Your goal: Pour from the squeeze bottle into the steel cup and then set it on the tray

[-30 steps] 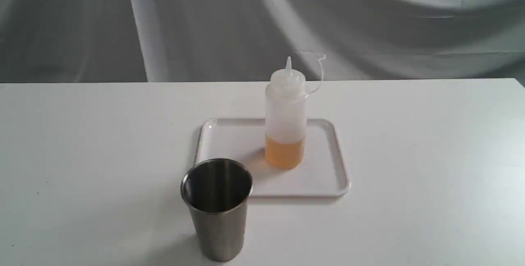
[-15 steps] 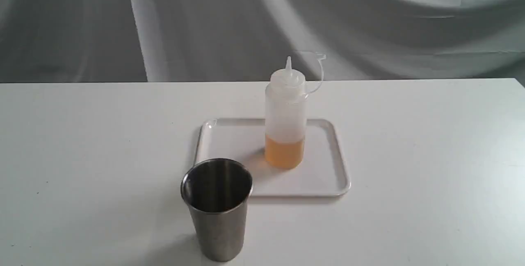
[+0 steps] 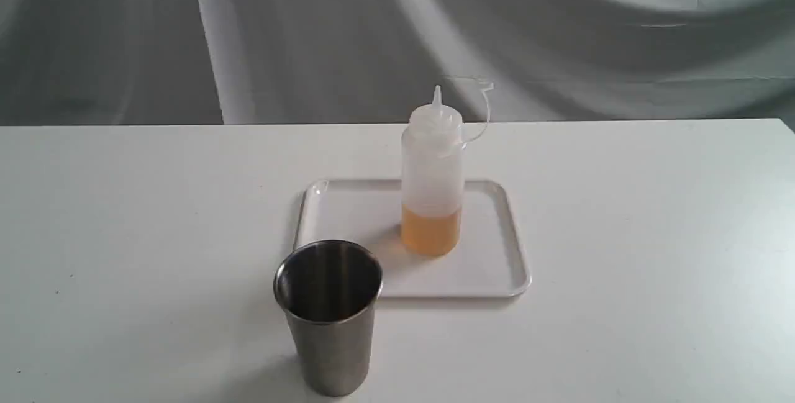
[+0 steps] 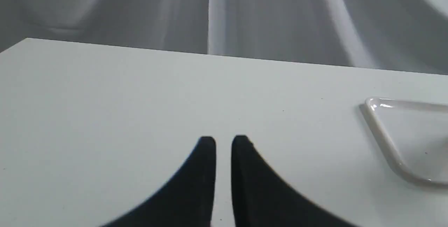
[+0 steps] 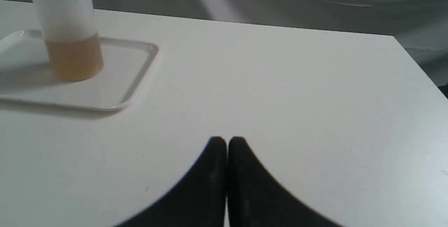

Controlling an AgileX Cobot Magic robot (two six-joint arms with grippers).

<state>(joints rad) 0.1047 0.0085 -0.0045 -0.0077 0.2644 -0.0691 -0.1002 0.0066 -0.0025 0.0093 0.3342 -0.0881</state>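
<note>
**Item:** squeeze bottle point(image 3: 432, 185).

**Location:** upright on the white tray point(image 3: 490, 266), near its middle. The steel cup point(image 3: 328, 316) stands on the table point(image 3: 621, 204) at the tray's near left corner; whether they touch cannot be told.

**Grippers:** left gripper point(image 4: 223, 143) has its jaws drawn to a thin slit and is empty. The right gripper point(image 5: 227, 141) is fully closed and empty. Both are well apart from the bottle.

**Hazards (judged):**
- The nozzle is uncapped, so a hard squeeze on the soft wall, or an early tilt, would likely spill liquid onto the tray.
- The cup is tall with a narrow base, so a brushing arm could topple it.

**Appearance:** translucent whitish cylinder with a pointed nozzle. The small cap hangs aside on its loop, and amber liquid fills roughly the lower third.
</note>
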